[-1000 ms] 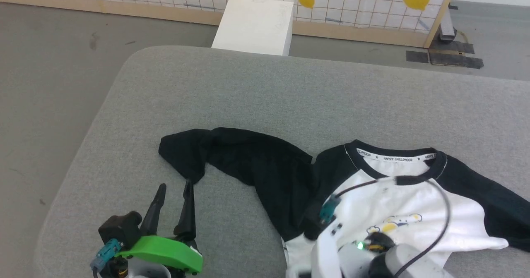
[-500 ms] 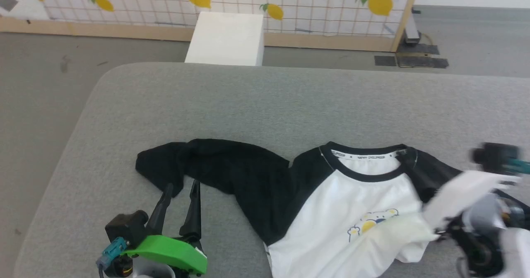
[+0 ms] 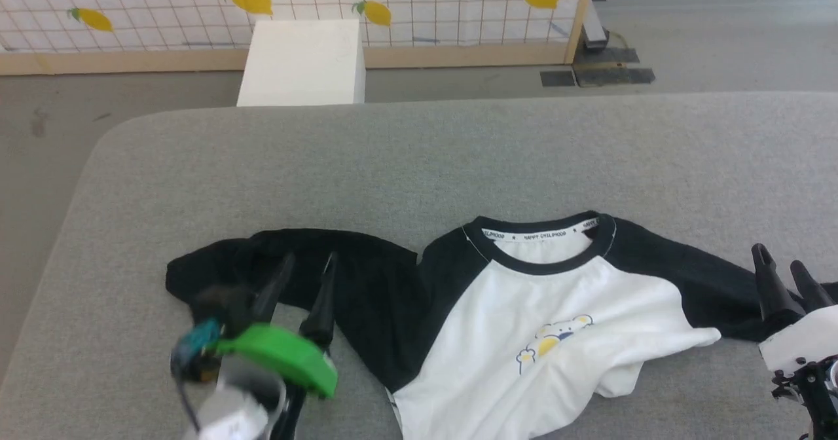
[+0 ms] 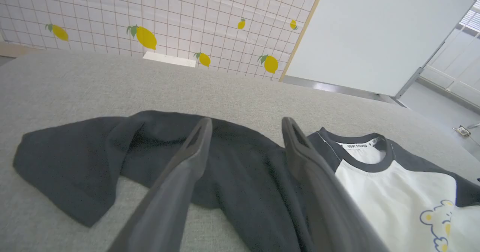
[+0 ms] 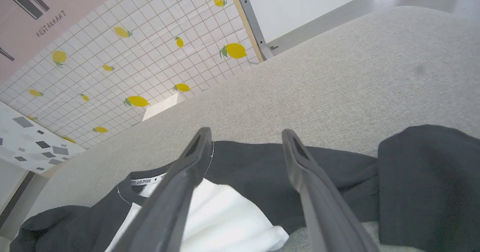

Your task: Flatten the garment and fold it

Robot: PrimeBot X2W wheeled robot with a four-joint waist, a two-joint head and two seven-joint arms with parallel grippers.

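The head camera has swung since a second ago, so the whole scene sits differently, but measured against the garment (image 3: 524, 309) both arms have moved. The left gripper (image 3: 309, 260), then just short of the cuff, now has its fingers over the crumpled black left sleeve (image 3: 373, 276). The right arm, which lay across the white chest a second ago, is now off to the side, with the right gripper (image 3: 779, 258) at the far end of the right sleeve (image 3: 681, 270). The chest print is uncovered, and a flap of white hem (image 3: 681, 342) lies turned over. The shirt lies face up on the grey cushion (image 3: 393, 158), collar pointing away from the robot. Both pairs of fingers are spread apart with nothing between them. The wrist views show each pair over black cloth, but well above it and not touching.
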